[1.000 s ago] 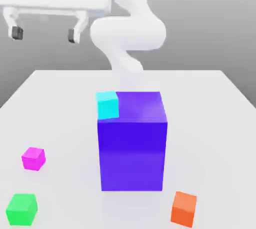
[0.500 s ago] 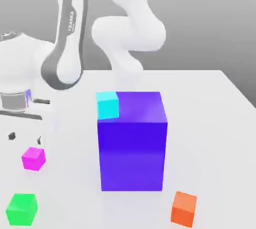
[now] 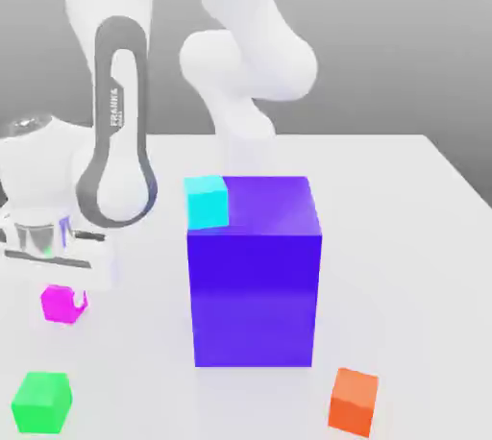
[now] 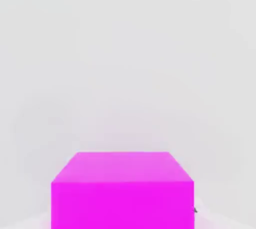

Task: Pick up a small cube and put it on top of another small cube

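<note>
The small magenta cube [image 3: 58,305] sits on the white table at the exterior view's left. My gripper [image 3: 63,296] has come straight down over it and is shut on its sides, the white hand just above the cube. In the hand view the magenta cube [image 4: 122,193] looms very close, resting on the table. The small green cube [image 3: 41,402] lies nearer the front edge, a short way in front of the magenta one and apart from it.
A big purple-blue block [image 3: 255,275] stands mid-table with a small cyan cube [image 3: 207,202] at its upper left corner. A small orange cube [image 3: 353,400] lies at the front right. The white table [image 3: 404,236] stretches bare to the right.
The arm swung down from high at the back left onto the magenta cube, and the open fingers closed on it. The cubes have not moved.
</note>
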